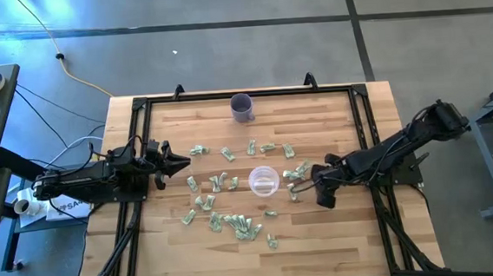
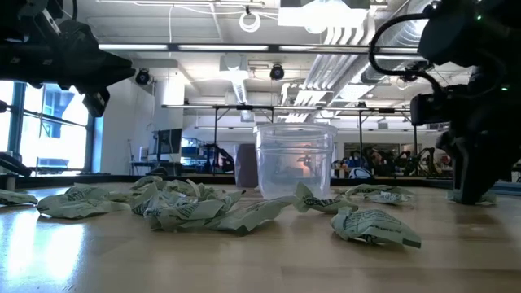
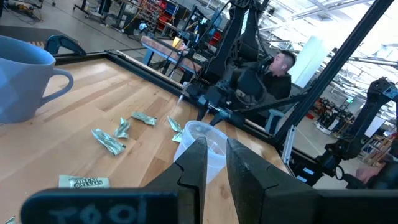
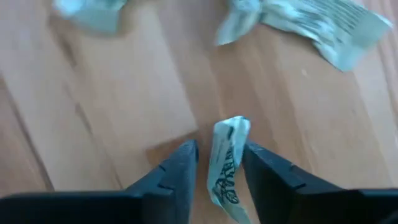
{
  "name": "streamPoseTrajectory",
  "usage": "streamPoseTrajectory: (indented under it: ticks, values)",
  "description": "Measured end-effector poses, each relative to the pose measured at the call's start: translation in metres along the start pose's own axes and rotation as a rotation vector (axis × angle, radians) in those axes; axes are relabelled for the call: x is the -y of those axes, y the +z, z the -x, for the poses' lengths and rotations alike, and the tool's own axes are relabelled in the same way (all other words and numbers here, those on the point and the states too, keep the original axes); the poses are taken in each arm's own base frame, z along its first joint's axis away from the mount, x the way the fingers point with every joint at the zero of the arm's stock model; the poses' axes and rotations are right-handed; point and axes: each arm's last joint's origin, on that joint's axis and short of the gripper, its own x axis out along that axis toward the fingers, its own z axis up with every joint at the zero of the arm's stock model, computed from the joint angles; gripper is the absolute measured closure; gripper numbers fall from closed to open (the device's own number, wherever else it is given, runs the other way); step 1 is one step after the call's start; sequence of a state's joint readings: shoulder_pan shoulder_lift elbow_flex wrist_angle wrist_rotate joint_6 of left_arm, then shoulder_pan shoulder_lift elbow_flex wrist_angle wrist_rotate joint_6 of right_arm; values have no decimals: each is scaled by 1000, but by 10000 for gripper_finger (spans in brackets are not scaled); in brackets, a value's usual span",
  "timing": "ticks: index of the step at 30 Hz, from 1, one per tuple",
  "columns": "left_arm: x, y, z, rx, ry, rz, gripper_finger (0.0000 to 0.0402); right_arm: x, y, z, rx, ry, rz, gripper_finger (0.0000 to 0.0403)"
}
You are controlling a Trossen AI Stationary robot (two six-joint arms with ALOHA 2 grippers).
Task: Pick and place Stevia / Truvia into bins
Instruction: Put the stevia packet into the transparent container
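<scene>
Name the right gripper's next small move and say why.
Probably close the right gripper: a sachet stands between its fingers, which are still apart with gaps on both sides. The clear cup sits just beside it for the drop. The left gripper waits at the table's left.

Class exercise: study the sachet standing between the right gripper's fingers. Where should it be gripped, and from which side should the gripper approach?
Grip the sachet across its two flat faces, near the middle. It stands crumpled on edge between the right gripper's fingers, which sit apart on either side, so coming straight down from above onto the table and closing looks best. That is a judgement; the paper may buckle.
</scene>
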State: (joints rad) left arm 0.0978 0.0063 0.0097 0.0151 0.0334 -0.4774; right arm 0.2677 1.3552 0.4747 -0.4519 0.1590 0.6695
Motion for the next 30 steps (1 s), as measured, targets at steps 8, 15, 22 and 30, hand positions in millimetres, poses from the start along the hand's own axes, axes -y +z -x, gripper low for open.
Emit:
streamPoseTrajectory:
  ticks: [8, 15, 22, 30]
  values:
    - [0, 0, 0, 0, 0, 0, 305, 0, 7, 1, 53, 20, -347, 389]
    - [0, 0, 0, 0, 0, 0, 305, -20, 52, 32, 254, 80, -510, 393]
    - [0, 0, 0, 0, 0, 0, 305, -37, 122, 96, 493, 165, -503, 394]
    - [0, 0, 0, 0, 0, 0, 305, -52, 180, 70, 306, 251, -316, 394]
